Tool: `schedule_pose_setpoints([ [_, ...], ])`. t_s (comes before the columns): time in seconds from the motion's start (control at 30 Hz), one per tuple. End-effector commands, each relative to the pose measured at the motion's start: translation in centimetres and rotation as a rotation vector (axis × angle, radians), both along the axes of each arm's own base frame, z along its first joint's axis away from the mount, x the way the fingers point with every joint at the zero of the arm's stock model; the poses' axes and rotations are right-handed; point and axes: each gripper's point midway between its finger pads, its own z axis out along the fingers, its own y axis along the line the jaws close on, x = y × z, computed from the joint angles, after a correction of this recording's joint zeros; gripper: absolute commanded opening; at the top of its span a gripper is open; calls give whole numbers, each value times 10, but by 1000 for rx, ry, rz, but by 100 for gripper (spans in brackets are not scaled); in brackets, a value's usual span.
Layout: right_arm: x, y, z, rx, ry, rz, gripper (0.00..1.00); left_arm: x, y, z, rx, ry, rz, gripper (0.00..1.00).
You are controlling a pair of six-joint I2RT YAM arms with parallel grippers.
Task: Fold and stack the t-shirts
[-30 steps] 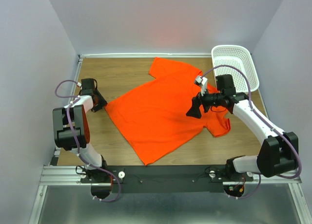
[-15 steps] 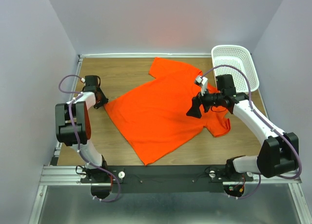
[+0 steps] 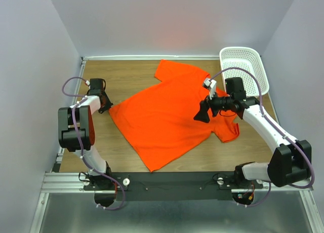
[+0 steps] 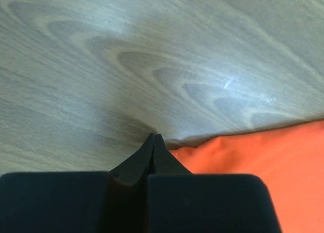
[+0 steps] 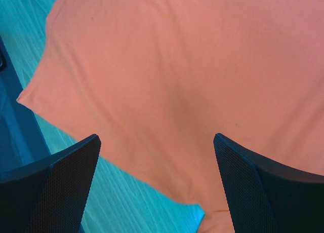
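Honestly only the first fold grab is on: left gripper (image 4: 153,138) clamped shut at a corner of the orange t-shirt (image 3: 167,116) just right of it (can't tell if cloth's caught), right gripper (image 3: 201,115) wide open above the shirt, so next up is a sure pinch before lifting.

The t-shirt (image 3: 167,116) lies on the table (image 3: 126,81), basket (image 3: 242,49) at far right.

Matt cloth t-shirt (image 3: 167,116); smooth, faintly glossy, seemingly wooden table (image 3: 126,76).
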Motion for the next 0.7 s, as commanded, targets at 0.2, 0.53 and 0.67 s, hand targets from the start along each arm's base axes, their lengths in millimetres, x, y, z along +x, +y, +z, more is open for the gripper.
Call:
schedule_pose_setpoints([
  [0.2,3,-1,0,-5,-18,-9,100,-29,-4,9,17,51,-56,34],
  [0.53,0,0,-2,-3,-11,-4,100,-31,5,17,18,19,-35,41],
  [0.67,0,0,-2,-1,-9,-2,100,-27,7,35,40,-44,-34,51],
])
